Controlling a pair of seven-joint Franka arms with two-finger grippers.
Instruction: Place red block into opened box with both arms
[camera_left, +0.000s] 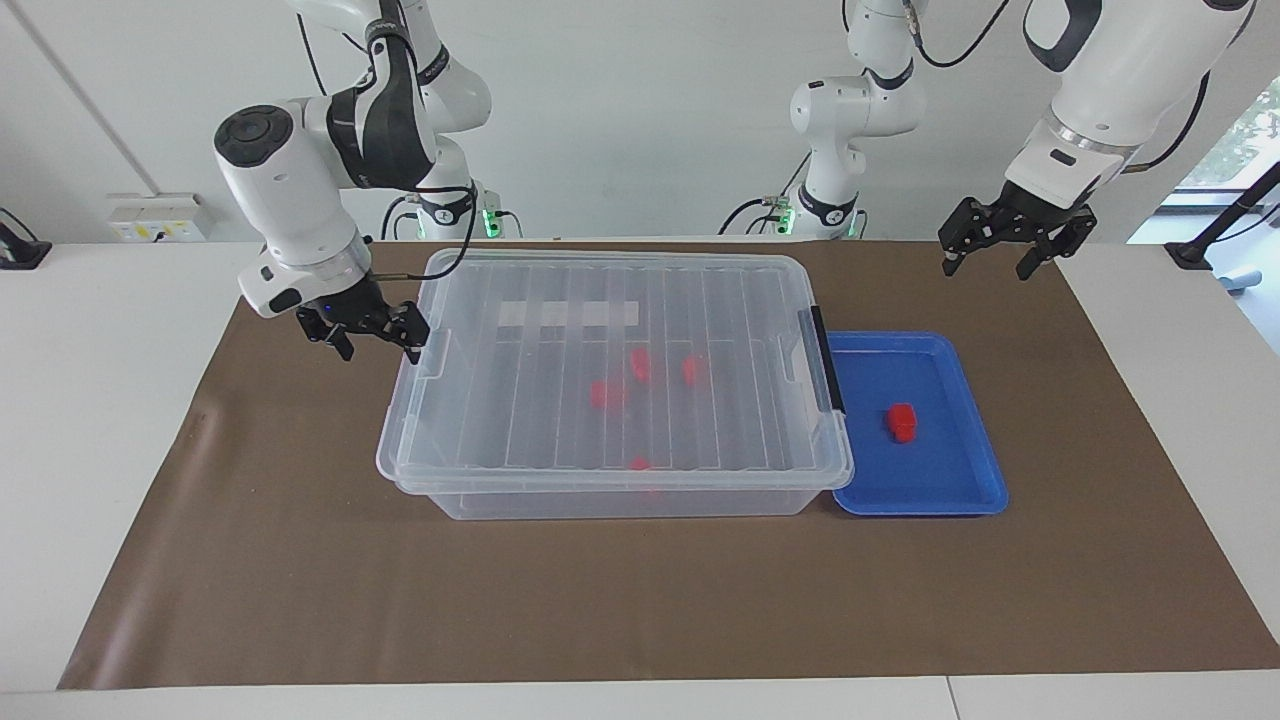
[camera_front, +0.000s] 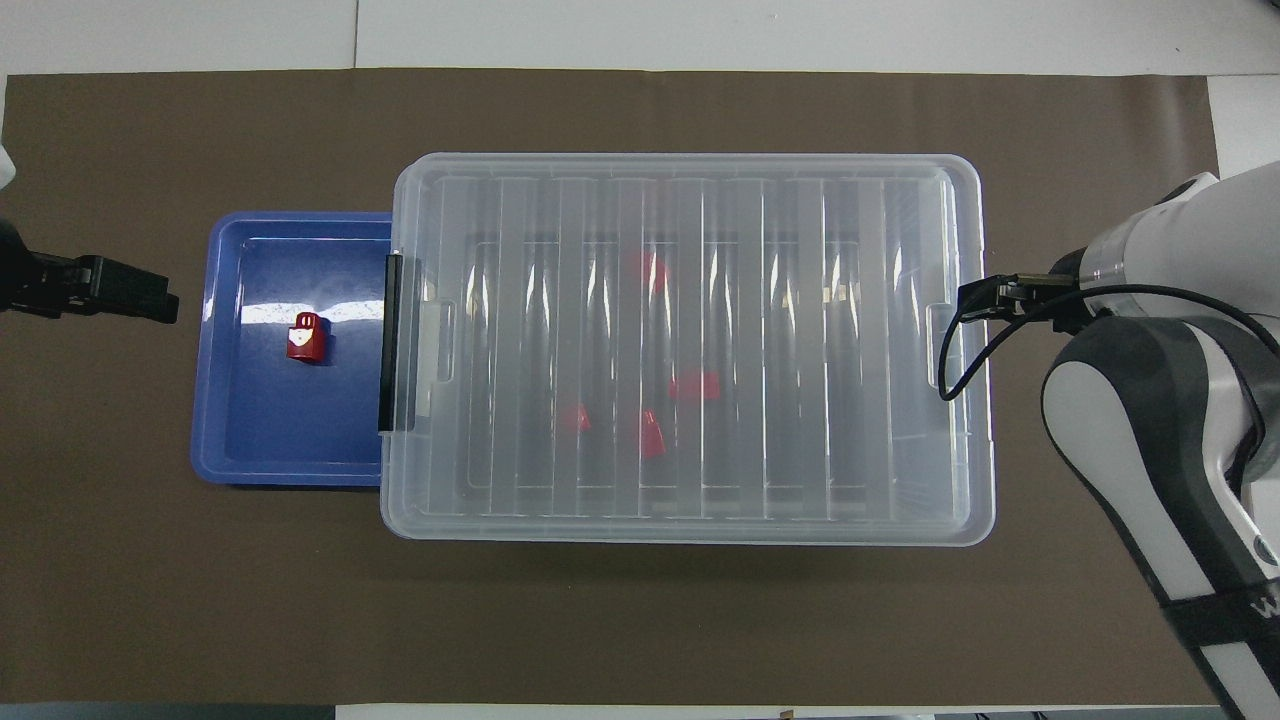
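We see the right gripper (camera_left: 375, 342) with fingers spread, empty, at the lid edge of the large clear plastic box (camera_left: 610, 300), whose ribbed lid is on. The small red plastic block (camera_left: 902, 421) lies in the shallow blue tray (camera_left: 960, 500) beside the box, well apart from both grippers. The left gripper (camera_left: 985, 265) hangs released above the desk (camera_left: 120, 400), waiting.

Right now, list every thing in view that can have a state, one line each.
box: lid on, closed, several red blocks inside.
lid: flat on the box, black latch bar at the tray end.
red block: lying in the blue tray, unheld.
right gripper: open, at the box's end, empty.
left gripper: open, raised, waiting, empty.
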